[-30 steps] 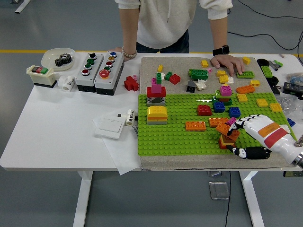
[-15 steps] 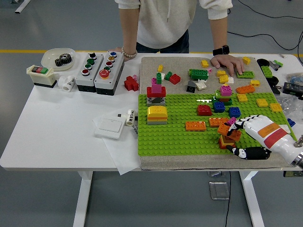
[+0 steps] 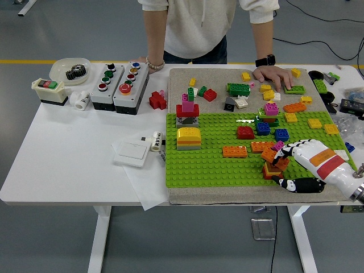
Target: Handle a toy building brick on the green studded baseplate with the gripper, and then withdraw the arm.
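At the near right corner of the green studded plastic baseplate point(image 3: 210, 153), I have the right robot hand point(image 3: 282, 165), white-shelled with black fingers, curled around a small orange toy building brick point(image 3: 271, 157). The upper fingers point(image 3: 287, 151) press on the brick from above and the black thumb point(image 3: 293, 183) lies low toward the bench edge, so I judge the robot hand pinched on the brick, though the exact contact is partly hidden by the fingers. The brick sits on a short stack with a red piece beneath it, just beside a flat orange plate brick point(image 3: 235, 151) to its left.

My judgement is that the handling step is under way and the withdrawal is yet to come. To do it well I would keep the push or pull straight along the stud axis, since any sideways twist could tip the little stack or lift the baseplate off the beige cloth mat point(image 3: 182, 196) under it. I would release fully before backing the arm out toward the right, low and clear of the blue brick point(image 3: 281, 135) behind.

The left robot hand does not show. A person stands at the far side of the white bench point(image 3: 68, 159), one hand point(image 3: 274, 75) resting on the mat among loose bricks
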`<state>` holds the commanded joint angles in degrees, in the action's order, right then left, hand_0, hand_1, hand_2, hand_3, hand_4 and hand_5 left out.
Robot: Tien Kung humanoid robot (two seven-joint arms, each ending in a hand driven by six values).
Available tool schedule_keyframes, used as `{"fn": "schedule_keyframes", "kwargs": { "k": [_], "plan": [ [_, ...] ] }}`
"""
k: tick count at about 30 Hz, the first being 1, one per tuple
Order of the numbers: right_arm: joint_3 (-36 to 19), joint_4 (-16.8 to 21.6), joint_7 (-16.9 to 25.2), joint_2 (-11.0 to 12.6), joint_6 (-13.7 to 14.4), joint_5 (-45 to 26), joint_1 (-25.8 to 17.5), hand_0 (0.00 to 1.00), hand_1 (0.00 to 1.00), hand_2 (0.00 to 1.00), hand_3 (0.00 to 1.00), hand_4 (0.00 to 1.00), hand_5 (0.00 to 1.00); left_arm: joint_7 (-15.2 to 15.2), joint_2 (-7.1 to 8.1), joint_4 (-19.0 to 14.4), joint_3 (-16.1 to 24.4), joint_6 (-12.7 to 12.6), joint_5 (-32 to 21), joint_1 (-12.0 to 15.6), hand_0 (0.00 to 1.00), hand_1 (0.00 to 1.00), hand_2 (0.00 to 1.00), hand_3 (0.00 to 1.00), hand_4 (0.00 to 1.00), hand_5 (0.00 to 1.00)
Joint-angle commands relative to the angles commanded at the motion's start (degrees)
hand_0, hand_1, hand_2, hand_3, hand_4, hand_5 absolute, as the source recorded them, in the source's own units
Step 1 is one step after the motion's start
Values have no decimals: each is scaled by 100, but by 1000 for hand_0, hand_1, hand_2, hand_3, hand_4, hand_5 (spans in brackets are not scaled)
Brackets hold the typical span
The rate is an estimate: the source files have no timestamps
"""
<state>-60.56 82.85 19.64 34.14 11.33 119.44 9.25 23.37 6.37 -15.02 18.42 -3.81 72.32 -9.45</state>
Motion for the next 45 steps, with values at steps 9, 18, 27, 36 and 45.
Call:
{"fn": "schedule_keyframes", "kwargs": {
  "k": [9, 18, 27, 36, 45],
  "plan": [
    [-13, 39, 30, 5, 38, -31, 1, 579, 548, 597, 548, 727, 462, -3, 0, 2, -1, 6, -1, 3, 422, 475, 495, 595, 610, 771],
    [-29, 66, 45, 7, 68, -59, -19, 576, 546, 592, 548, 727, 458, -2, -2, 5, 24, 17, 34, 13, 422, 475, 496, 595, 611, 770],
    [-21, 48, 51, -7, 86, -71, -31, 573, 546, 591, 548, 726, 457, 1, -4, 10, 60, 40, 97, 20, 422, 475, 496, 594, 612, 769],
    [-19, 32, 41, -15, 50, -61, -67, 562, 535, 590, 548, 725, 452, 1, -6, 11, 80, 52, 120, 31, 424, 475, 499, 595, 611, 769],
    [-90, 101, 55, -1, 67, -67, -118, 557, 533, 590, 548, 725, 450, -5, -6, 11, 90, 61, 127, 29, 424, 475, 498, 595, 612, 769]
  ]
}}
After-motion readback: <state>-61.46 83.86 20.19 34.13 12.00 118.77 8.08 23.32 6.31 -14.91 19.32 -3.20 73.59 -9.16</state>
